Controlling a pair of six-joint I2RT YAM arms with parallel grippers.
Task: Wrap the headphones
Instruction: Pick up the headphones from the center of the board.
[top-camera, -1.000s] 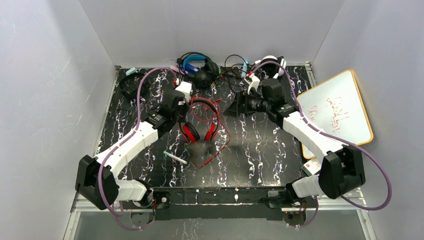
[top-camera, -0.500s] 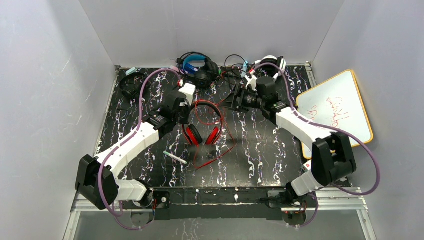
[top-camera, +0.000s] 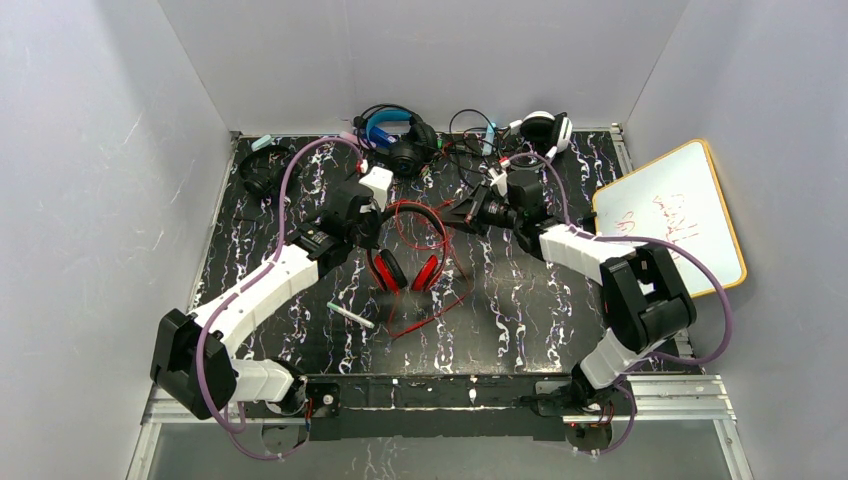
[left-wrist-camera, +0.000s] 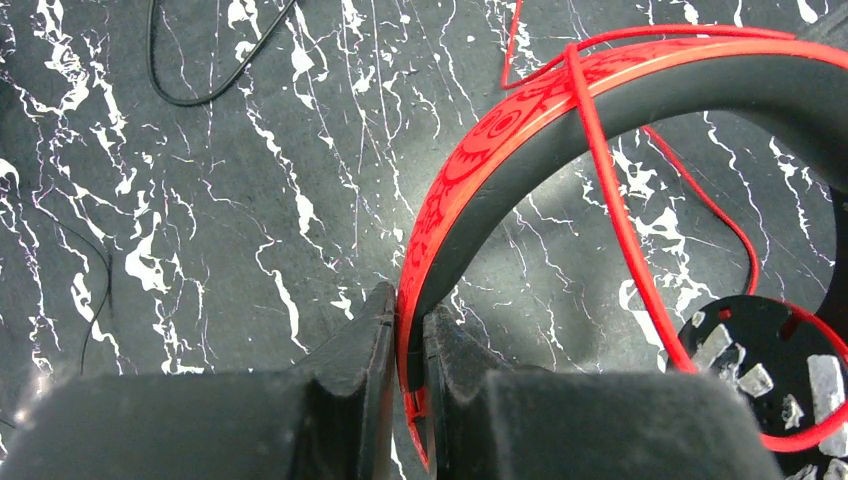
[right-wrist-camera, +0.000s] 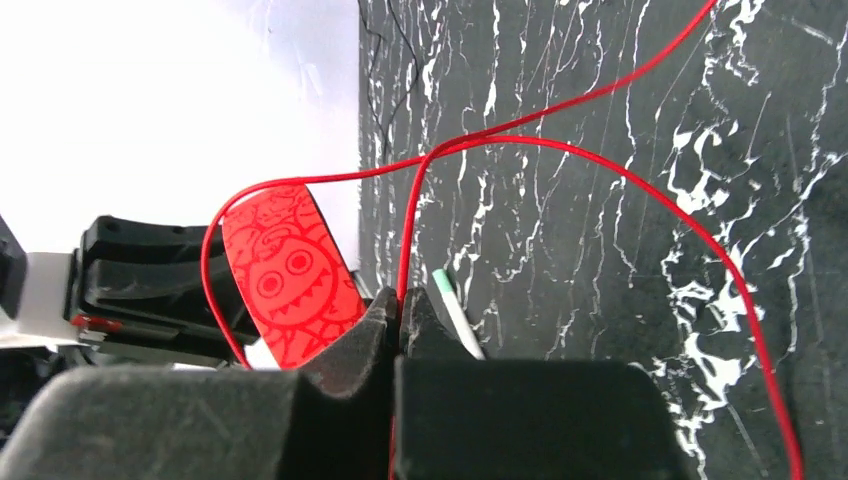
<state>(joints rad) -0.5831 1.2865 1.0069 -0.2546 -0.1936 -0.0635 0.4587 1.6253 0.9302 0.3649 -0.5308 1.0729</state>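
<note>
Left claw (left-wrist-camera: 405, 335): pressed almost together, pinching the headband (left-wrist-camera: 470, 170) of the red headphones (top-camera: 385, 270) edge-on.
Right claw (right-wrist-camera: 400, 312): pressed together on the red cable (right-wrist-camera: 560, 150), which loops out from between its pads.
Red headphones: mid-table (top-camera: 530, 300), between both claws, earcups toward the near edge, with slack cable on the near side.
Other headphones: blue-band pair (top-camera: 392, 128) and white pair (top-camera: 545, 128) at the far edge; black pair (top-camera: 262, 172) far left.
Pen (top-camera: 350, 315): near the red earcups, apart.
</note>
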